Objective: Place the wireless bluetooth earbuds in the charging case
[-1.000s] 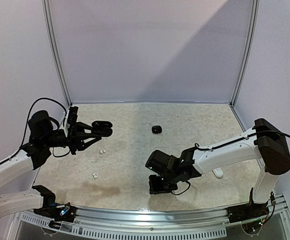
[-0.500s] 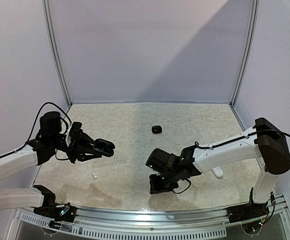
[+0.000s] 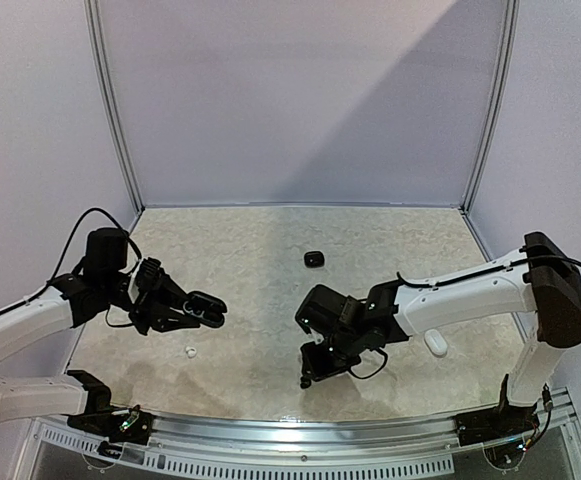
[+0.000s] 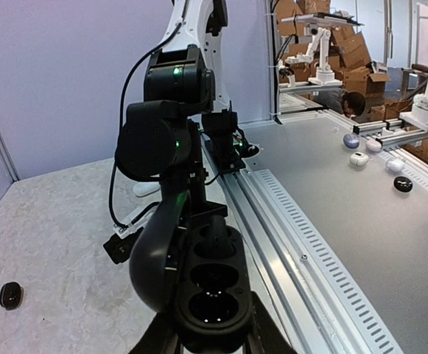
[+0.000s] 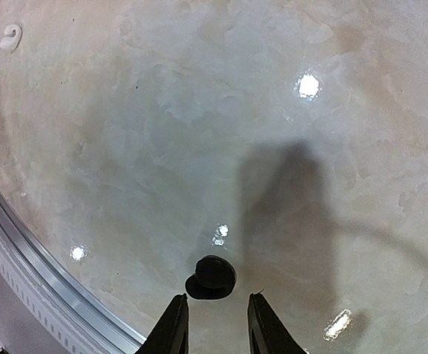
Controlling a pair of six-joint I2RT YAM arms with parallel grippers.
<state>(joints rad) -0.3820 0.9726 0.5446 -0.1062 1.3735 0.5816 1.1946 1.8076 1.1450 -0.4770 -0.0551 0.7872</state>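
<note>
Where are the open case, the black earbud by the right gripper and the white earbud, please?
Case (image 4: pixel 214 291): left wrist view, on its earbud tray.
Black earbud (image 5: pixel 212 276): right wrist view, on its rounded top.
White earbud (image 5: pixel 10 36): right wrist view, on its middle.

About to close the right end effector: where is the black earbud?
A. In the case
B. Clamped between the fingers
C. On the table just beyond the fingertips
C: the earbud lies on the table, just ahead of the open right end effector.
</note>
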